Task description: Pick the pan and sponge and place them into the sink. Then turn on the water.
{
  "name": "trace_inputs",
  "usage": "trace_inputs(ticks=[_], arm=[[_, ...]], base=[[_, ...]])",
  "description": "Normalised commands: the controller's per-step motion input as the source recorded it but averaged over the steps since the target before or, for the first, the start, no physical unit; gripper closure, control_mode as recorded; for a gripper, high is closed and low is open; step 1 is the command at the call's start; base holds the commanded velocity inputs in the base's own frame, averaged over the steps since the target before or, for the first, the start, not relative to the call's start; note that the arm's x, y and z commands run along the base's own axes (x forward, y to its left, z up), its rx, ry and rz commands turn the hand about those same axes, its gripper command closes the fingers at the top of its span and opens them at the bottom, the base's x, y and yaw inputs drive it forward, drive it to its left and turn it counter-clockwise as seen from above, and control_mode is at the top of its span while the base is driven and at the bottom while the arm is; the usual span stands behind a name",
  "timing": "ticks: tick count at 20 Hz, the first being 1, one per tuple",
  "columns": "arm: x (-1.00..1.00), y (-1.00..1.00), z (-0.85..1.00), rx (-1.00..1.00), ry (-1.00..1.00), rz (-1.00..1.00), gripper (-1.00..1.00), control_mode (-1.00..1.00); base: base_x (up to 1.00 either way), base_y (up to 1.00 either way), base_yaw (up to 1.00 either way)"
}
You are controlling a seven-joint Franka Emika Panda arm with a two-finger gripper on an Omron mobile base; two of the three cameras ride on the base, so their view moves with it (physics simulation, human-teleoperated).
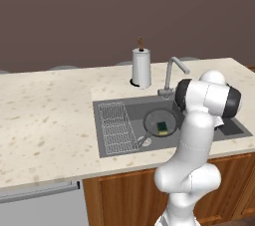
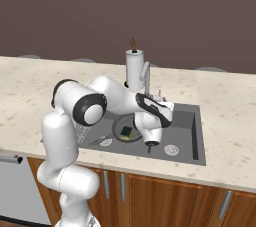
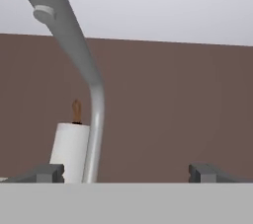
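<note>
The dark pan [image 1: 160, 120] lies in the sink [image 1: 107, 105], right of the ribbed rack. The yellow sponge with a green top [image 1: 163, 128] rests inside the pan. From the right base view, the pan [image 2: 120, 127] and sponge [image 2: 126, 132] sit partly behind my forearm. My gripper [image 3: 127, 173] is open, its fingertips [image 3: 49, 173] wide apart with nothing between them. It hovers low over the sink [image 2: 187, 126] and points at the back wall. The grey gooseneck faucet [image 3: 94, 109] rises just ahead, nearer the left fingertip. No water runs from the faucet [image 1: 172, 70].
A white paper towel roll [image 1: 141, 68] stands on the counter behind the faucet, also seen past the faucet stem [image 3: 69, 151]. A wire rack [image 1: 117, 128] fills the sink's left part. A round drain [image 2: 171, 149] lies at the basin's near right.
</note>
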Motion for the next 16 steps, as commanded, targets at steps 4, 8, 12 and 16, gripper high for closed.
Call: trace_inputs(ticks=[4,8,12,16], arm=[[0.18,0.00,0.00,0.00,-0.01,0.00,-1.00,-1.00],[0.21,0.00,0.00,0.00,0.00,0.00,-1.00,-1.00],[0.28,0.00,0.00,0.00,0.00,0.00,-1.00,-1.00],[0.29,0.00,0.00,0.00,0.00,0.00,-1.00,-1.00]], base=[[0.00,0.00,0.00],[0.00,0.00,0.00],[0.00,0.00,0.00],[0.00,0.00,0.00]])
